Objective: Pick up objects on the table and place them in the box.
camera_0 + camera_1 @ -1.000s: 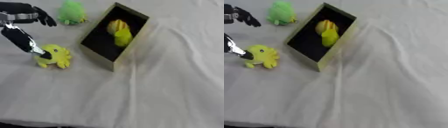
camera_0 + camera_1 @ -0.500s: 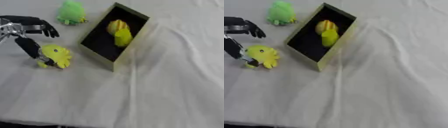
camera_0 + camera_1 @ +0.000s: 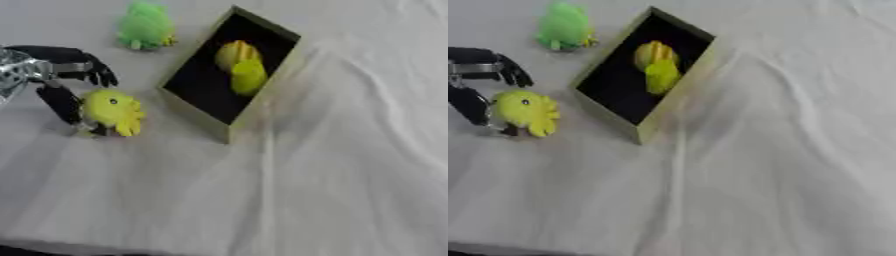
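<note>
Reaching round the small yellow plush toy [image 3: 114,111] at the table's left, the black left hand [image 3: 61,80] has its thumb at the toy's side and fingers still open above it (no hold yet); it could drop short of the black-lined open box [image 3: 203,88].

white cloth [image 3: 350,165] covers whole table, kinda wrinkled, long creases running down right side and middle. dark strip [image 3: 26,248] peeks out at bottom left edge, can't tell what.

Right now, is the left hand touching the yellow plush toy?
Touching. In the left eye view the left hand has its thumb pressed against the side of the yellow plush toy, with no gap visible.
</note>
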`<action>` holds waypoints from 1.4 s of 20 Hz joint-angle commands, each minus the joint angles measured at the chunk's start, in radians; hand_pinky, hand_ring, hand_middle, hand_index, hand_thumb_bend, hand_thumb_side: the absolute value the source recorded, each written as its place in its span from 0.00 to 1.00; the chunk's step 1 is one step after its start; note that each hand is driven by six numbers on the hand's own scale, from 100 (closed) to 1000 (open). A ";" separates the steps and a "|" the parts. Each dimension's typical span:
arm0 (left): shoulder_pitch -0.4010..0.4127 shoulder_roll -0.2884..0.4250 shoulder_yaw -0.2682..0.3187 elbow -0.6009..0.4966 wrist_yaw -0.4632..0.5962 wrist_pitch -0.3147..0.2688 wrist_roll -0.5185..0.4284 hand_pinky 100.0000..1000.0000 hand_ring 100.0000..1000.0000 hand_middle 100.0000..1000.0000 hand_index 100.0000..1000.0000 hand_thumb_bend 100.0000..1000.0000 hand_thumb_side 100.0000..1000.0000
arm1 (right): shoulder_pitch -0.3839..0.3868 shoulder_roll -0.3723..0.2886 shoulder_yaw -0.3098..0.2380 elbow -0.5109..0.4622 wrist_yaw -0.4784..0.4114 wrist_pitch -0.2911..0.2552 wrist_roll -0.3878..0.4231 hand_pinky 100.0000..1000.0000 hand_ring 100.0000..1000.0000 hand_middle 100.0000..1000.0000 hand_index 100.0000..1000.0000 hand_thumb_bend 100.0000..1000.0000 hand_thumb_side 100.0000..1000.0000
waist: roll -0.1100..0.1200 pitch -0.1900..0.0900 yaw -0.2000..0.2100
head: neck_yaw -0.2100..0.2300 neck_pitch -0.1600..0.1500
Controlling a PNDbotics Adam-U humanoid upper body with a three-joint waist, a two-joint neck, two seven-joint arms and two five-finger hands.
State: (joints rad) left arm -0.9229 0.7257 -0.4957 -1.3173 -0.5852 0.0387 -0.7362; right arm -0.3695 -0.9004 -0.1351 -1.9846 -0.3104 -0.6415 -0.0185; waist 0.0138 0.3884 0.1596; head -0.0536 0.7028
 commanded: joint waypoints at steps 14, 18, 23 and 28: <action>0.005 0.026 0.015 -0.043 -0.083 -0.008 0.114 0.64 0.58 0.52 0.67 0.22 0.14 | 0.023 -0.008 -0.023 -0.015 0.016 0.011 0.003 0.90 0.93 0.55 0.77 0.00 0.37 | -0.001 -0.021 -0.002 | 0.008 -0.011; 0.006 0.058 0.050 -0.141 -0.106 0.000 0.130 0.64 0.57 0.51 0.67 0.24 0.09 | 0.032 -0.011 -0.028 -0.015 0.021 0.008 -0.001 0.90 0.93 0.55 0.77 0.00 0.36 | 0.001 -0.023 -0.001 | 0.003 -0.010; -0.052 0.056 0.102 -0.310 -0.139 0.001 0.141 0.63 0.56 0.50 0.67 0.23 0.09 | 0.038 -0.017 -0.031 -0.015 0.023 0.003 -0.011 0.90 0.93 0.55 0.77 0.00 0.36 | 0.003 -0.030 0.003 | -0.005 -0.004; -0.156 -0.045 0.088 -0.349 -0.150 0.015 0.120 0.63 0.55 0.49 0.66 0.22 0.13 | 0.034 -0.020 -0.025 -0.015 0.018 0.004 -0.008 0.90 0.93 0.55 0.77 0.00 0.35 | 0.005 -0.040 0.003 | -0.003 0.001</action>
State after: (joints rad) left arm -1.0571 0.6873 -0.4164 -1.6470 -0.7306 0.0493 -0.6116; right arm -0.3259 -0.8849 -0.1499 -1.9846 -0.2924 -0.6376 -0.0243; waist 0.0192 0.3741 0.1627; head -0.0554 0.7034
